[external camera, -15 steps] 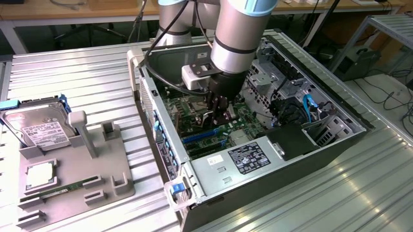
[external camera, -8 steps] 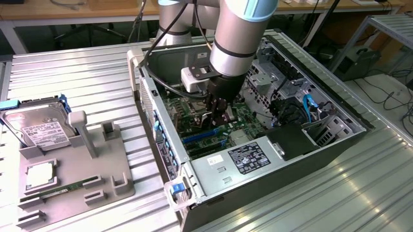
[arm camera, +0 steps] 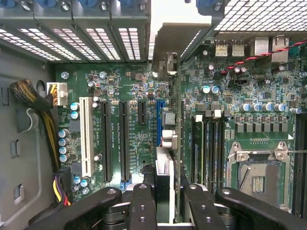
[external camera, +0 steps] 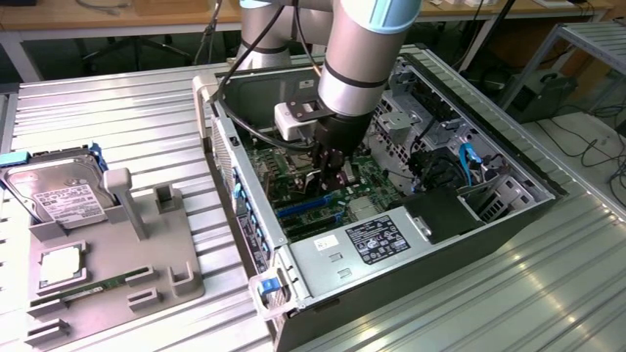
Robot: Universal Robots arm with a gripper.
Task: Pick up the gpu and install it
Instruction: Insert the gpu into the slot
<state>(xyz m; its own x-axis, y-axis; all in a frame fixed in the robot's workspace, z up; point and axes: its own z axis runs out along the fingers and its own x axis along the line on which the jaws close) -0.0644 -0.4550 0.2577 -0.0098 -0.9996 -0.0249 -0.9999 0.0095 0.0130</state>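
I am looking at a robotics lab or an electronics workshop. My arm [external camera: 357,66] works over a table [external camera: 127,110] made of ribbed aluminium profiles. An open computer case [external camera: 391,242] lies on it, with the motherboard [arm camera: 129,120] bare inside. Near the table edge at the exterior view's left, a grey fixture tray [external camera: 146,257] keeps spare parts in slots, among them a hard drive [external camera: 59,192]. Behind the table I see wooden workbenches [external camera: 117,18], loose cables on the floor [external camera: 587,147] and a metal frame [external camera: 587,44].
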